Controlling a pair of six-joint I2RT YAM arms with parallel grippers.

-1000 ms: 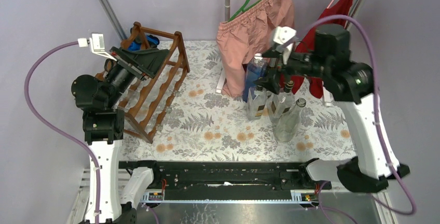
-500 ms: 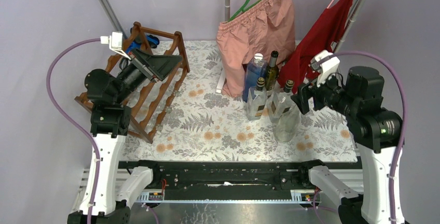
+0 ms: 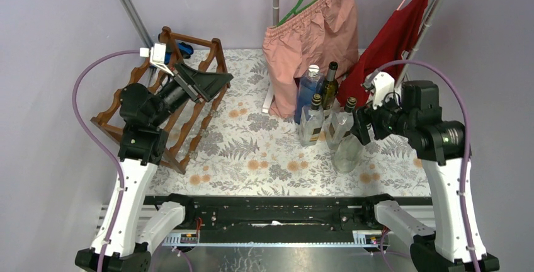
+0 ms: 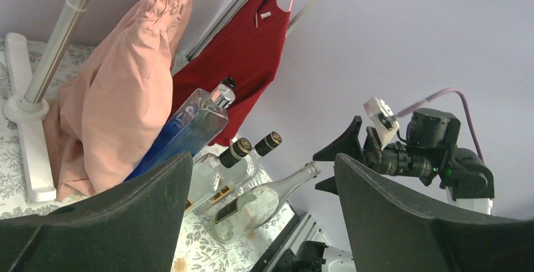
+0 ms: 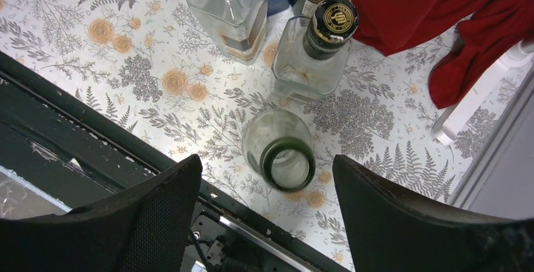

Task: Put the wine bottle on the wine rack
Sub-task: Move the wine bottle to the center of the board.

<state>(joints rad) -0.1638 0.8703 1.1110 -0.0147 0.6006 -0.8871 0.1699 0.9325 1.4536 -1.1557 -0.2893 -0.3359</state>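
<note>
The right claw (image 5: 264,165) hangs spread wide and empty. The open mouth of the clear wine bottle (image 5: 277,136) sits directly beneath it, between its fingers and touching neither. Just beyond stand capped bottles (image 5: 315,51) on the worktop (image 5: 157,83). This looks like the reach before the grasp; next the claw must lower around the neck and close. The left claw (image 4: 261,162), likewise wide and empty, hovers over the wine rack (image 3: 200,121), well apart from the bottle.

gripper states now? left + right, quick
Left gripper: open, empty.
Right gripper: open, empty, above the uncapped clear bottle, not gripping it.
</note>
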